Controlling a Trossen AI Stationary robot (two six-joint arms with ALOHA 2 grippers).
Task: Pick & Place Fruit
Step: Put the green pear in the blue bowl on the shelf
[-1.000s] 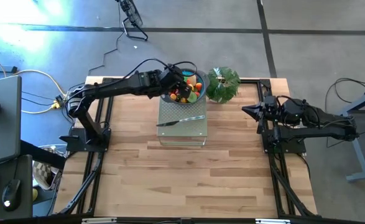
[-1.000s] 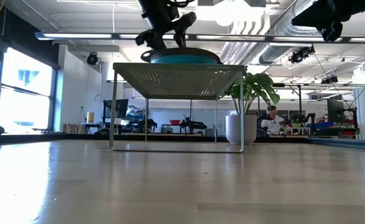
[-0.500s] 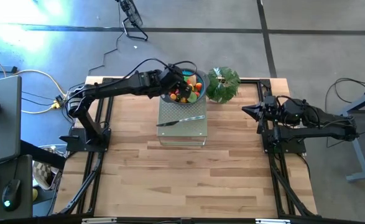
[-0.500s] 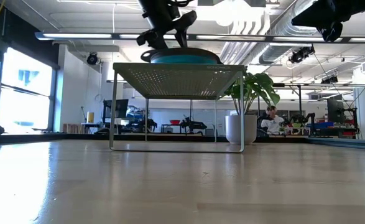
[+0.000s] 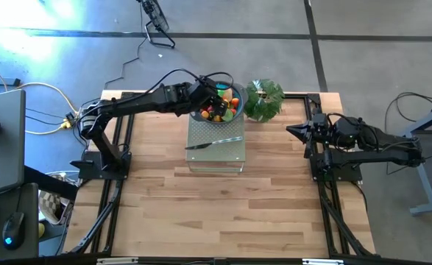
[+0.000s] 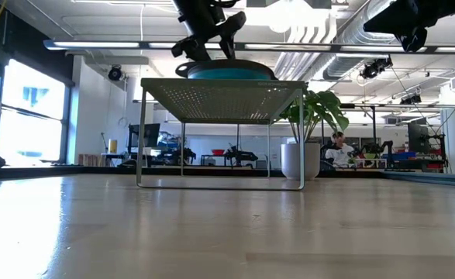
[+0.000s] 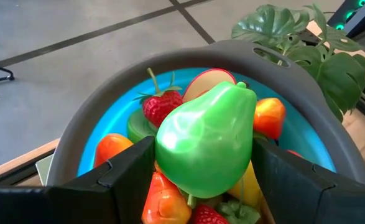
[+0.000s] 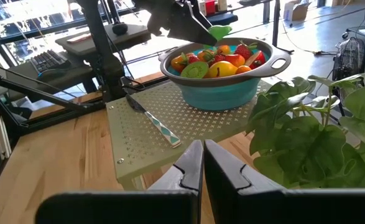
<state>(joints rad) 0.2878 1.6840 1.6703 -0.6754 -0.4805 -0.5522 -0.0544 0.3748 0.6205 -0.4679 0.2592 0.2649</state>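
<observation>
Left gripper pinching a green pear above the blue bowl.
Right gripper waits aside, fingers pressed together.

Grey concrete floor crossed by dark seams lies beyond the table at twelve o'clock; tall bright windows at nine o'clock; exposed ceiling ducts and strip lights overhead.
</observation>
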